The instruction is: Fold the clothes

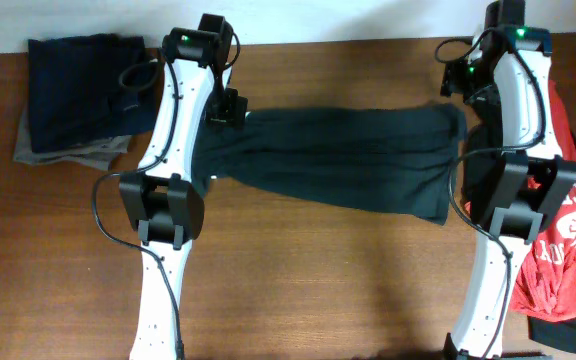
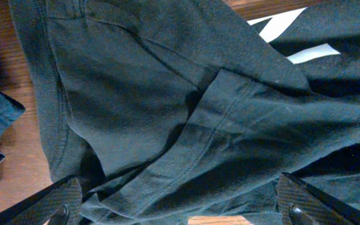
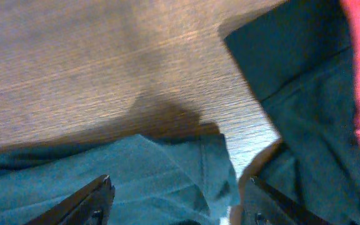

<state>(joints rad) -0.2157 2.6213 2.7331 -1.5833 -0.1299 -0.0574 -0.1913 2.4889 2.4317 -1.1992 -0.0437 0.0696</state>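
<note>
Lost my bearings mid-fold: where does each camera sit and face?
Overhead: above the table, looking straight down; shows both arms, the dark T-shirt between them, the red T-shirt at right.
Left wrist: on the left arm, looking down at dark T-shirt folds; own fingers at bottom corners.
Right wrist: on the right arm, facing bare table and a shirt corner; own fingers at bottom.
Shared: all see the dark T-shirt; overhead and right wrist see the red T-shirt.

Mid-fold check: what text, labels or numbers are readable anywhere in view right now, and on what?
Red T-shirt: white print, letters too small and crumpled to read.
Dark T-shirt: white block letters, only fragments showing past a fold, unreadable.
Nothing else carries text.
</note>
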